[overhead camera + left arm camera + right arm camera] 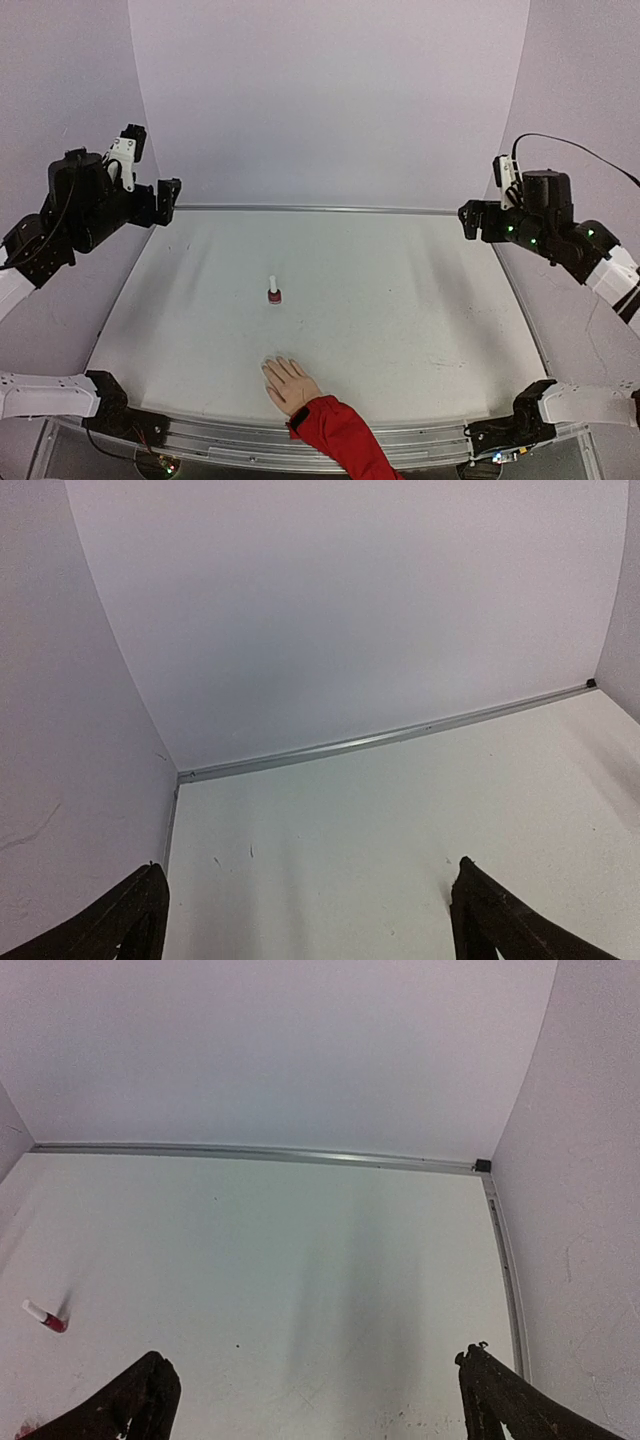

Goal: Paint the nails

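While both of my arms hang raised above the table point(400, 320), my left pincer point(166, 201) stands spread as wide as it goes, with nothing between its fingers. Past its two dark fingertips point(140, 910) my left wrist camera sees only bare table and the pale backdrop point(340, 610). My right pincer point(474, 219) is spread just as wide and grips nothing either.

I take the polish bottle point(273, 291) as my mark. It is small and dark red with a white cap, and it stands upright on the table. My left pincer is well apart from the bottle, up and to its left, toward the far side. My right pincer is well apart from it on the other side, also toward the far side. From my right wrist camera the bottle shows low at the left edge.

On the near side of the bottle, close to the table's near edge, the beige mannequin hand point(290, 382) lies flat with its fingers pointing toward the bottle, not touching it. The nails point(268, 367) are at those fingertips, too small for me to tell their colour. A red sleeve point(335, 430) runs from the wrist away from the bottle, over the near edge. Beyond the bottle, a metal rail point(320, 209) lines the far edge.
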`<state>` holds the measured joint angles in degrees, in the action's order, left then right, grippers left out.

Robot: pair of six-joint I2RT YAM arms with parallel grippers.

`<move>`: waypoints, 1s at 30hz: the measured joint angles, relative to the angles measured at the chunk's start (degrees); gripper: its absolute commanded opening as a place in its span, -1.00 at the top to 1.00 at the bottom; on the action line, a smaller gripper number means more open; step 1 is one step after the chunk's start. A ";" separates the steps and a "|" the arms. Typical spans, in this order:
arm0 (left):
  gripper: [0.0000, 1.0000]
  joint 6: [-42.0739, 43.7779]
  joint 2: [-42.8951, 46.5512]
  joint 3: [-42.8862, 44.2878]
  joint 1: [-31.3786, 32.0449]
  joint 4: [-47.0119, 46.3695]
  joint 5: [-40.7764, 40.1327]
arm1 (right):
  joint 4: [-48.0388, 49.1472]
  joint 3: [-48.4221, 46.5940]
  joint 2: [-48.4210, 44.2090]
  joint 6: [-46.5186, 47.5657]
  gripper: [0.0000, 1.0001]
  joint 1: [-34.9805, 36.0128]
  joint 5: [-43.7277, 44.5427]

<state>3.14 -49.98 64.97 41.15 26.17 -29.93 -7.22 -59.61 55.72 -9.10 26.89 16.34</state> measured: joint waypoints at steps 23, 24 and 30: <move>-0.92 -22.08 -44.50 7.39 -14.23 4.42 43.15 | 13.57 8.72 22.32 -3.58 -0.97 -14.84 -29.05; -0.90 -22.62 -46.99 8.72 -13.25 4.55 43.76 | 13.92 8.72 22.93 -3.61 -0.97 -13.66 -30.12; -0.76 -23.28 -58.93 19.02 -7.65 7.76 43.17 | 15.37 8.68 26.71 -3.89 -0.96 -5.09 -35.58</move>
<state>-20.14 -108.90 83.99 33.50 33.93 13.23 8.14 -50.94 82.43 -12.99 21.80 -19.25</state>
